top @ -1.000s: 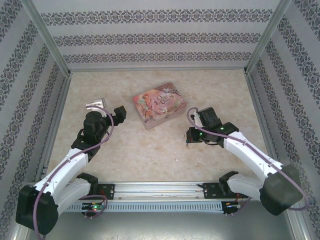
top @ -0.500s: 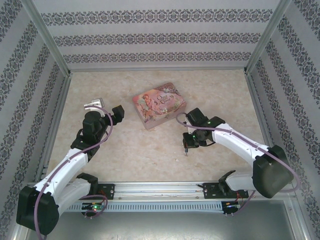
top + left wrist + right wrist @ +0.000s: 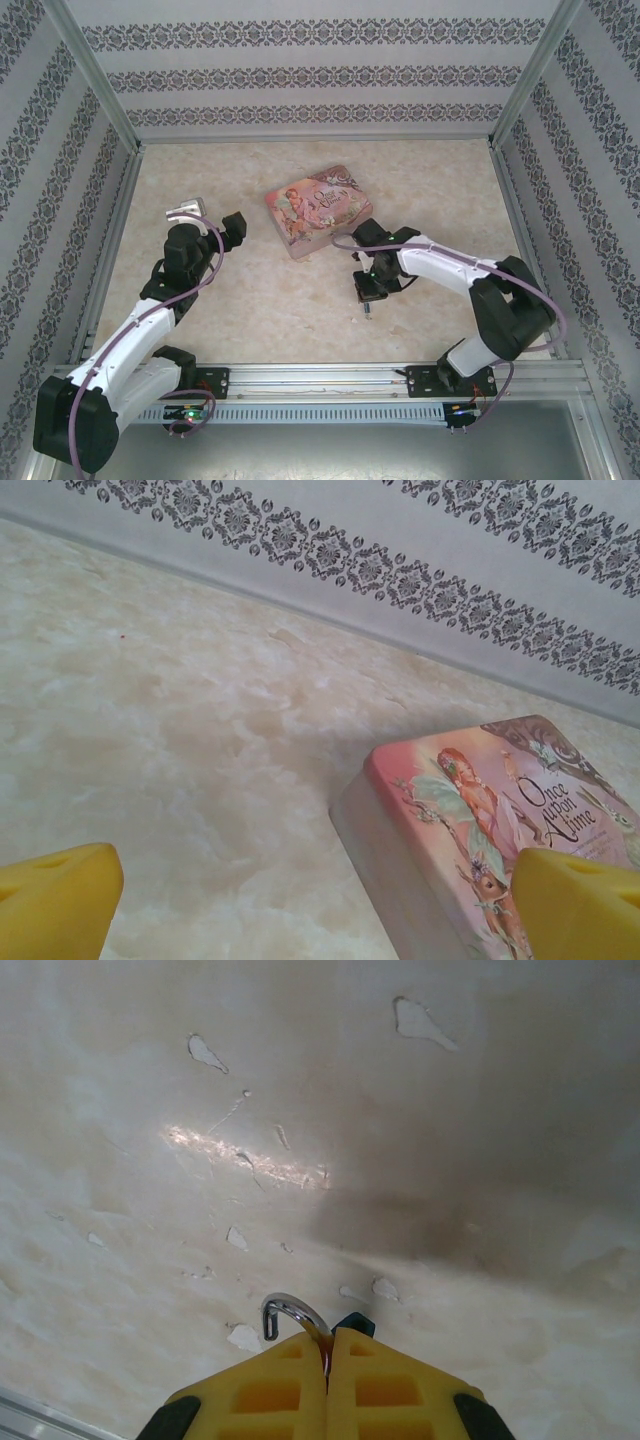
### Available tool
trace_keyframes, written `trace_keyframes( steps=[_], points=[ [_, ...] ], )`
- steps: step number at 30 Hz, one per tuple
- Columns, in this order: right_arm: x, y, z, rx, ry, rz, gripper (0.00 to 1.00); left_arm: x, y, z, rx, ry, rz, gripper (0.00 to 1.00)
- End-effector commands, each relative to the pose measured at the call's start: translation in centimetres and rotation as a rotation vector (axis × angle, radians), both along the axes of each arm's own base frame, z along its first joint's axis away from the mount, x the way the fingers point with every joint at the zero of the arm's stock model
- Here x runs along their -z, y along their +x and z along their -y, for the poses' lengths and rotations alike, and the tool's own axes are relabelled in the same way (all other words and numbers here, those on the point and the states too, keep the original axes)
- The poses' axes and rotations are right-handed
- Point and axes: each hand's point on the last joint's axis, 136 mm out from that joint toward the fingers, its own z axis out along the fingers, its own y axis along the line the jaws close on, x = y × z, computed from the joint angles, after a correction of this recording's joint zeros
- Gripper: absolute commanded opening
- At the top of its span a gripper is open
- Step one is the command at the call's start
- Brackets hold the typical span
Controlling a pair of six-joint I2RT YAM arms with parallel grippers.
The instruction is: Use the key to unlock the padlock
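Right fingers [image 3: 270,1395] swung left, padlock [image 3: 353,1324] pinched between their tips.

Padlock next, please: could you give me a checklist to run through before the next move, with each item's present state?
1. Right tool shut on the padlock, shackle poking out: ok.
2. Left tool open and holding nothing: ok.
3. Where the key lies: cannot tell.
4. Keyhole free for the key: cannot tell, since the padlock body is hidden inside the grip.
5. Pink tin apart from the right tool: ok.
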Motion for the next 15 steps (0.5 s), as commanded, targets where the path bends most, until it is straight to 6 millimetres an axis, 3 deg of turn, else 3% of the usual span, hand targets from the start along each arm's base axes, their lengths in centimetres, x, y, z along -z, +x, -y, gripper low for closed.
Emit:
trace_keyframes(
  steps=[1,15],
  points=[
    [0.1,0.1,-0.6,-0.031,-0.008,-0.010,0.00,0.3,-0.3,-0.6,-0.013,0.013,-0.005,0.99],
    [2.1,0.3,-0.7,-0.038,-0.050,-0.061,0.00,0.0,-0.2,-0.5,0.001,0.025,-0.002,0.99]
  ],
)
